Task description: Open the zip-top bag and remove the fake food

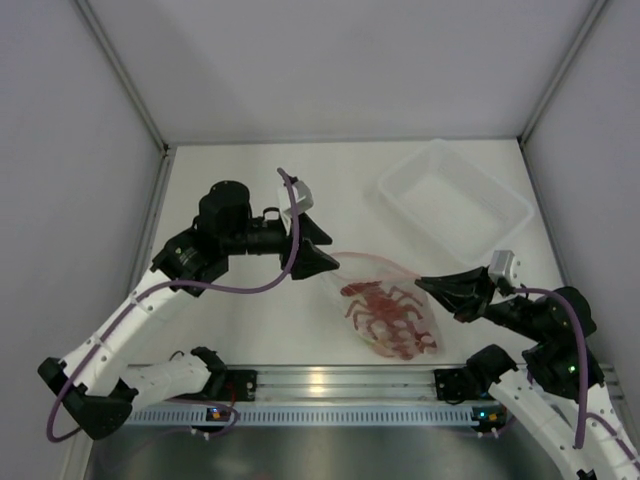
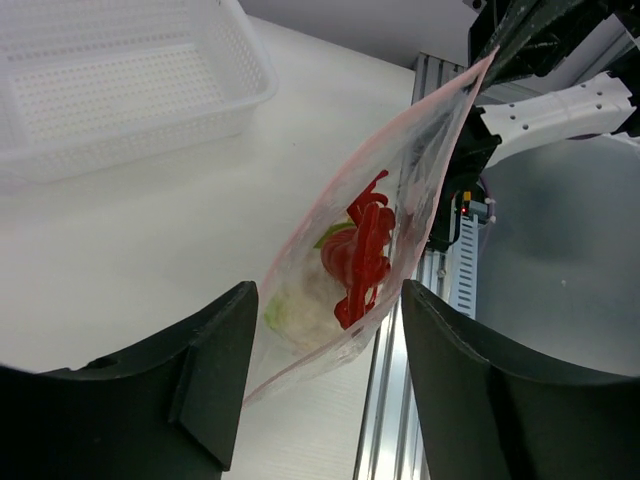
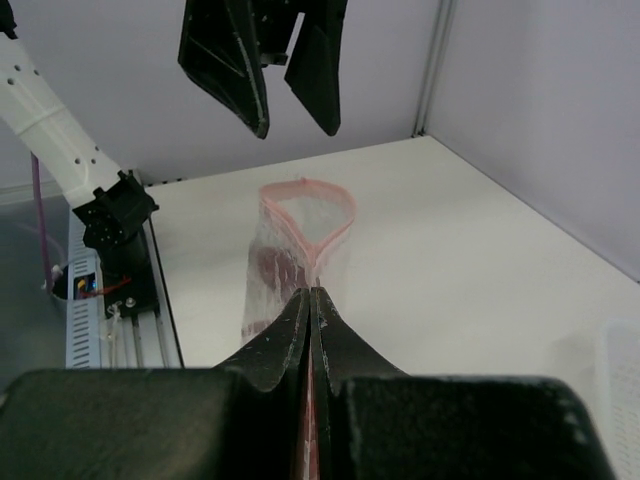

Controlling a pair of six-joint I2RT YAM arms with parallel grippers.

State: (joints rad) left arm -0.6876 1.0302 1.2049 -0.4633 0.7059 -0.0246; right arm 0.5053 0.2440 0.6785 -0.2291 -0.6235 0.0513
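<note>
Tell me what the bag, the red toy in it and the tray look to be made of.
The zip-top bag: thin clear plastic film; it wrinkles and shows its contents, with a pink strip along the mouth. The red lobster: probably hard moulded plastic, smooth with a slight sheen. The tray: stiff translucent white plastic, its walls and floor perforated in a fine grid.

- The bag (image 1: 368,272) hangs above the table (image 1: 255,322) near its front edge, between the two grippers
- The lobster (image 1: 385,312) sits inside the bag
- The left gripper (image 1: 330,252) is just left of the bag's mouth
- The right gripper (image 1: 425,285) pinches the bag's right edge
- The tray (image 1: 408,163) stands behind the bag, to the right, apart from it
</note>
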